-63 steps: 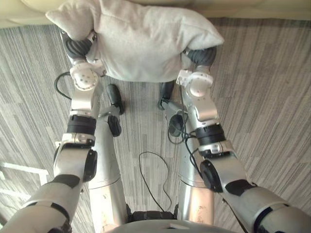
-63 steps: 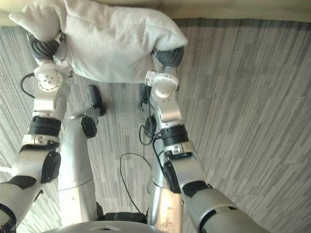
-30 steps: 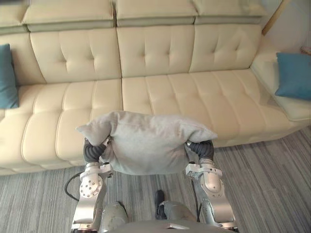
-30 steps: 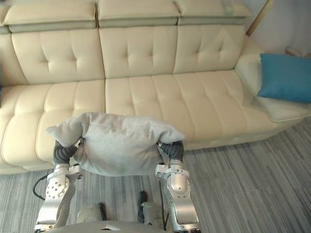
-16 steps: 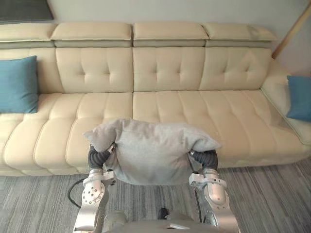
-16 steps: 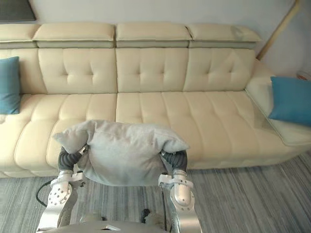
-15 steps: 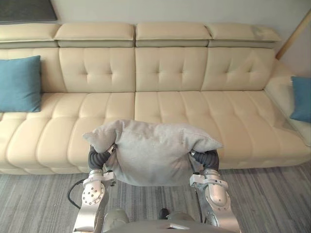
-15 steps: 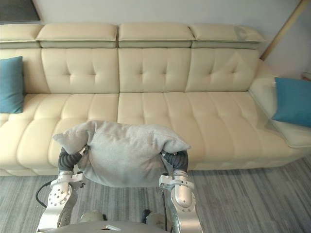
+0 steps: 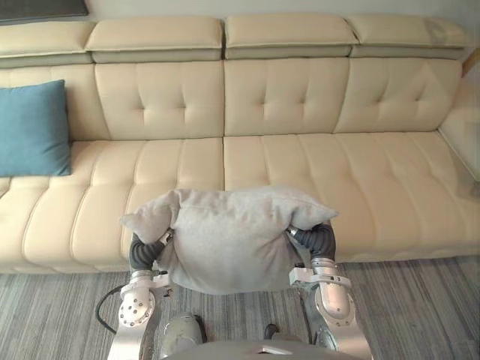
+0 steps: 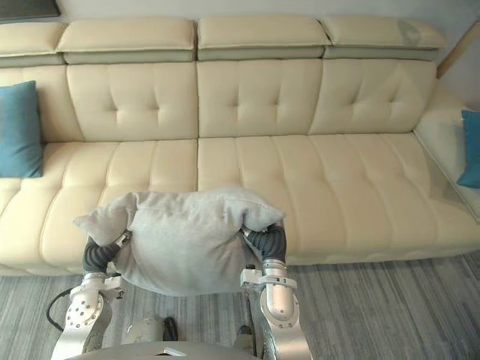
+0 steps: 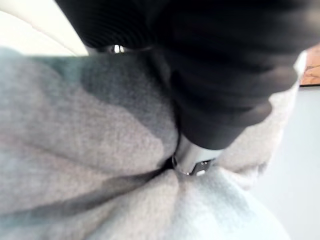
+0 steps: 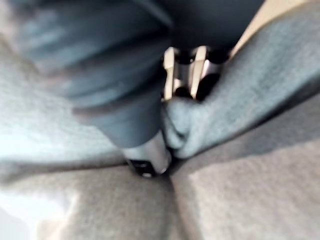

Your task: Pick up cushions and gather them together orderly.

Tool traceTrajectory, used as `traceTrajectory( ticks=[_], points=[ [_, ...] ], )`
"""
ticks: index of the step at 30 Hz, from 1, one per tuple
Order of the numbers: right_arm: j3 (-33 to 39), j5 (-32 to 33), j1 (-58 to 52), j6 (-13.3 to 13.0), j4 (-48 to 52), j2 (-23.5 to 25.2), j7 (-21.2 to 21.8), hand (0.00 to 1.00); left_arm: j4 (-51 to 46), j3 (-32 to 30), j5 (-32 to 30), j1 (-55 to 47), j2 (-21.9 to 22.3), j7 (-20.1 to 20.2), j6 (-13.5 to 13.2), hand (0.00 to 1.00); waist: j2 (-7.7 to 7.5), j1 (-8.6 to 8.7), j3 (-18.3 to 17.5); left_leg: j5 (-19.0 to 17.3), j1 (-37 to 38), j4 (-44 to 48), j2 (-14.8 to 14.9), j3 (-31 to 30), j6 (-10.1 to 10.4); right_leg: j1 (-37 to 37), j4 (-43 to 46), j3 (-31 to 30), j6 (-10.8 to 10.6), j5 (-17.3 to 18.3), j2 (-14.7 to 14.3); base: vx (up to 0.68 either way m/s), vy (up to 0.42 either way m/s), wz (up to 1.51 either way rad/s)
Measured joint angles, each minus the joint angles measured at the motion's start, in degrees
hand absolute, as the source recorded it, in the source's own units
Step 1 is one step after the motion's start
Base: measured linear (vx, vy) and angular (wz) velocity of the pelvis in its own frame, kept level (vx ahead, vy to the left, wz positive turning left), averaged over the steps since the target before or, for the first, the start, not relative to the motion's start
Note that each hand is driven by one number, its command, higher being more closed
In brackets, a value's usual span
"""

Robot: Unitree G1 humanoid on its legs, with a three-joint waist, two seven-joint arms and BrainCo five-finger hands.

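Observation:
I hold a grey cushion (image 9: 232, 240) in the air in front of the cream sofa (image 9: 300, 165), chest-high, between both hands. My left hand (image 9: 145, 253) grips its left end, where a corner of the cushion sticks out past the wrist. My right hand (image 9: 319, 240) grips the right end. In the right wrist view the fingers (image 12: 192, 75) and thumb (image 12: 147, 160) pinch a fold of the grey cloth. The left wrist view has the thumb (image 11: 192, 162) dug into the bunched cushion (image 11: 75, 150). A blue cushion (image 9: 34, 127) leans upright at the sofa's left end.
A second blue cushion (image 10: 471, 146) lies at the sofa's far right end. The middle seats of the sofa (image 10: 300, 187) lie just beyond the held cushion. Grey striped carpet (image 9: 420, 307) covers the floor in front of the sofa.
The camera rose from the floor to the sofa and then swung left, so the left blue cushion came further into view. The grey cushion stays held between both hands.

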State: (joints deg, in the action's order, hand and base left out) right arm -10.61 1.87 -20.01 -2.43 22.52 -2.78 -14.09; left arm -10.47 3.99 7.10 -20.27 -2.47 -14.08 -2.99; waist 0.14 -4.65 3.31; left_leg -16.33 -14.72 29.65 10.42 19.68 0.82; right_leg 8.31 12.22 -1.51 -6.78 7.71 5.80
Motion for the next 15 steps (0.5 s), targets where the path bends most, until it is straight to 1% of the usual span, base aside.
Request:
traceTrajectory(
  ticks=[2, 3, 4, 5, 6, 7, 8, 9, 10, 11, 12, 13, 14, 15],
  points=[
    [0.38, -0.02, 0.21, -0.22, -1.92, 0.04, 0.29, 1.00, 0.19, 0.25, 0.00, 0.37, -0.31, 0.00, 0.04, 1.00, -0.89, 0.31, -0.19, -0.81, 0.41, -1.17, -0.88, 0.88, -0.13, 3.09, 4.35, -0.96, -0.55, 0.40, 0.27, 0.11, 0.068, -0.39],
    [0.89, -0.03, 0.63, -0.28, -4.18, 0.16, 0.48, 1.00, 0.78, 0.48, 0.00, 0.60, -0.79, 0.03, 0.06, 1.00, -1.73, 0.76, -0.23, -0.92, 1.16, -2.19, -1.70, 1.42, -0.29, 6.06, 10.41, -1.10, -2.14, 1.47, 1.16, 0.09, 0.044, -0.14],
    [1.60, -0.03, 1.10, -0.29, -6.33, 0.22, 1.02, 1.00, 1.96, 0.63, -0.02, 1.03, -1.17, 0.25, 0.08, 1.00, -2.07, 1.49, -0.13, -1.04, 2.01, -2.52, -2.28, 1.61, -0.51, 8.19, 15.61, -0.97, -2.81, 1.90, 1.88, 0.13, 0.026, -0.02],
    [2.05, -0.04, 1.89, -0.24, -9.11, 0.25, 1.21, 1.00, 3.33, 0.64, -0.03, 1.39, -1.48, 0.56, 0.43, 1.00, -2.39, 1.96, -0.08, -1.15, 3.46, -2.88, -3.11, 1.65, -0.70, 10.21, 20.66, -0.80, -2.67, 1.77, 2.56, 0.16, 0.012, 0.07],
    [2.09, -0.03, 2.28, -0.19, -10.32, 0.27, 1.28, 1.00, 3.58, 0.64, -0.04, 1.38, -1.63, 0.58, 0.70, 1.00, -2.55, 2.17, 0.02, -1.26, 4.22, -2.97, -3.27, 1.62, -0.89, 10.75, 22.76, -0.47, -2.33, 1.44, 2.87, 0.19, -0.004, 0.00],
    [2.13, -0.05, 2.41, -0.07, -11.72, 0.28, 1.49, 1.00, 3.84, 0.61, -0.14, 1.31, -1.67, 0.57, 1.07, 1.00, -2.56, 2.22, 0.11, -1.53, 6.00, -3.68, -3.31, 1.44, -1.30, 11.20, 26.36, 0.99, -1.04, -0.06, 3.10, 0.19, -0.023, -0.10],
    [2.13, -0.05, 2.42, 0.05, -11.95, 0.28, 1.60, 1.00, 3.81, 0.54, -0.26, 1.39, -1.59, 0.57, 1.14, 1.00, -2.26, 2.13, 0.38, -1.52, 8.11, -5.65, -2.86, 1.21, -1.28, 12.40, 30.26, 2.52, 0.57, -3.03, 2.86, 0.14, -0.032, -0.07],
    [2.11, -0.04, 2.39, 0.04, -12.01, 0.29, 1.69, 1.00, 3.79, 0.52, -0.53, 1.45, -1.64, 0.57, 1.13, 1.00, -1.77, 2.38, 0.77, -1.46, 9.31, -6.64, -2.34, 0.84, -1.19, 12.74, 31.28, 3.63, 2.23, -3.57, 2.71, 0.17, -0.074, 0.00],
    [2.16, -0.04, 2.63, 0.00, -12.06, 0.34, 2.26, 1.00, 3.79, 0.30, -0.55, 1.64, -1.70, 0.57, 0.96, 1.00, -1.69, 2.84, 0.83, -1.42, 10.09, -7.20, -1.56, 0.59, -1.11, 12.30, 29.35, 5.32, 2.68, 2.52, 2.07, 0.14, -0.087, 0.04],
    [2.22, -0.02, 2.94, 0.00, -12.06, 0.70, 2.63, 1.00, 3.80, 0.05, -0.56, 1.92, -1.70, 0.57, 0.94, 1.00, -2.33, 2.81, 0.80, -1.42, 10.22, -7.30, -1.49, 0.57, -1.11, 12.71, 27.79, 5.63, 2.84, 4.28, 1.74, 0.18, -0.153, -0.01],
    [2.89, 0.00, 3.25, -0.02, -12.06, 1.61, 3.05, 1.00, 4.25, -0.15, -0.56, 2.72, -1.70, 0.59, 0.94, 1.00, -2.91, 2.83, 0.90, -1.42, 10.45, -7.36, -1.11, 0.40, -1.10, 13.49, 23.34, 5.79, 3.21, 5.42, 0.20, 0.13, -0.148, -0.03],
    [3.15, 0.00, 3.35, -0.01, -12.06, 1.85, 3.07, 1.00, 4.74, -0.15, -0.56, 3.17, -1.65, 0.64, 0.94, 1.00, -2.90, 2.94, 1.01, -1.43, 10.52, -7.02, -0.63, 0.18, -1.08, 13.68, 19.72, 5.88, 3.55, 5.14, -0.97, 0.20, -0.266, 0.03],
    [3.30, 0.01, 3.16, -0.06, -11.88, 1.99, 3.19, 1.00, 4.99, -0.14, -0.57, 3.35, -1.73, 0.83, 0.94, 1.00, -3.91, 3.37, 0.85, -2.91, 11.10, -4.85, -0.31, -0.87, 1.38, 12.10, 8.25, 5.66, 5.37, -5.26, -2.96, 0.20, -0.274, 0.05],
    [3.63, 0.01, 3.34, -0.13, -11.88, 1.62, 3.20, 1.00, 5.85, -0.08, -0.62, 4.00, -1.25, 1.04, 0.87, 1.00, -2.85, 3.49, 1.33, -3.94, 11.34, -4.13, 0.44, -1.74, 2.42, 11.12, 8.49, 6.15, 5.42, -4.83, -3.76, 0.19, -0.261, -0.06]
  ],
)
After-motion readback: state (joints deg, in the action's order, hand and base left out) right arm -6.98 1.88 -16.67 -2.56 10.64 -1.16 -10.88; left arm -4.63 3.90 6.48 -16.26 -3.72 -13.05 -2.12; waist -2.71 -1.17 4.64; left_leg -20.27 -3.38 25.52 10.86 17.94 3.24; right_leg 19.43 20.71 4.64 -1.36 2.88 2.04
